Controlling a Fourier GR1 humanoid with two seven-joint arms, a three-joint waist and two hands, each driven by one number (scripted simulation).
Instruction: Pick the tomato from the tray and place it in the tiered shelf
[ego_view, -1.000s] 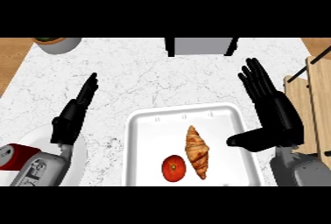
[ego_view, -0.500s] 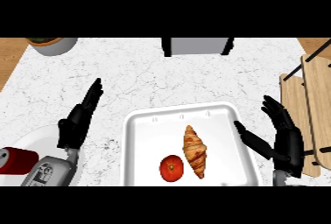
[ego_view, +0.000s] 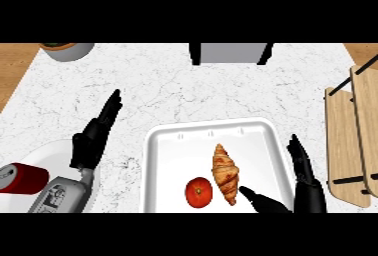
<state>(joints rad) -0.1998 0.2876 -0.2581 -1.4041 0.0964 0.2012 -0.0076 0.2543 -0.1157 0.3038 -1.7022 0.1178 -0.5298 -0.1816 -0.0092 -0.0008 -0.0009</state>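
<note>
— Head view first: where is the tomato (ego_view: 198, 192)?

— It lies in the white tray (ego_view: 166, 150), near the tray's lower left part, just beside the croissant (ego_view: 225, 173). The croissant runs lengthwise up the tray's middle, and the tomato sits at its lower left end, very near it or touching; I cannot tell which.

— And the right hand (ego_view: 299, 192)?

— It shows at the lower right, over the tray's right rim. Its fingers (ego_view: 297, 155) are straight and point up the picture, so the hand is open. The thumb (ego_view: 255, 197) reaches leftward, its tip close to the croissant's lower end. Nothing is held in it, and it is apart from the tomato.

— The left hand (ego_view: 94, 137)?

— On the left of the tray, over the marble table (ego_view: 184, 85), fingers straight and spread open, pointing up and slightly right. It holds nothing.

— What else is on the table?

— The wooden tiered shelf (ego_view: 351, 135) stands at the right edge, well apart from the tomato. A red can (ego_view: 22, 178) lies at the lower left on a white plate (ego_view: 44, 155). A grey pot (ego_view: 68, 50) sits at the upper left corner, and a grey box with dark sides (ego_view: 229, 52) stands at the top centre.
</note>
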